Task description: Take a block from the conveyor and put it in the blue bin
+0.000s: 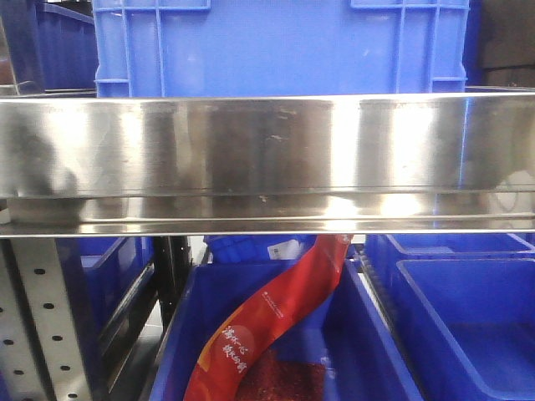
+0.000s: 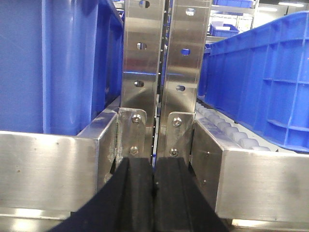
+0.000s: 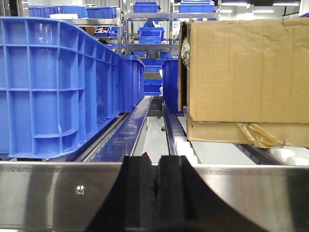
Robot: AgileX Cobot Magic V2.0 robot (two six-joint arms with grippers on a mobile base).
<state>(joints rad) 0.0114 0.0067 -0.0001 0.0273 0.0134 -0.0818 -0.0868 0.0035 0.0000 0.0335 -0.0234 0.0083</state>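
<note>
We see both jaws together and empty, left gripper [image 2: 154,193] and right gripper [image 3: 157,186] parked at 6 o'clock; no block in view

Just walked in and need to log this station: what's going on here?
Nothing is being handled at this moment. The left tool and right tool are both shut and empty, facing steel racking with blue crates and a cardboard box. A red packet lies in a lower blue bin. No block shows.

Steel racking [image 1: 267,159], bright ceiling strip lights [image 3: 234,4]
</note>
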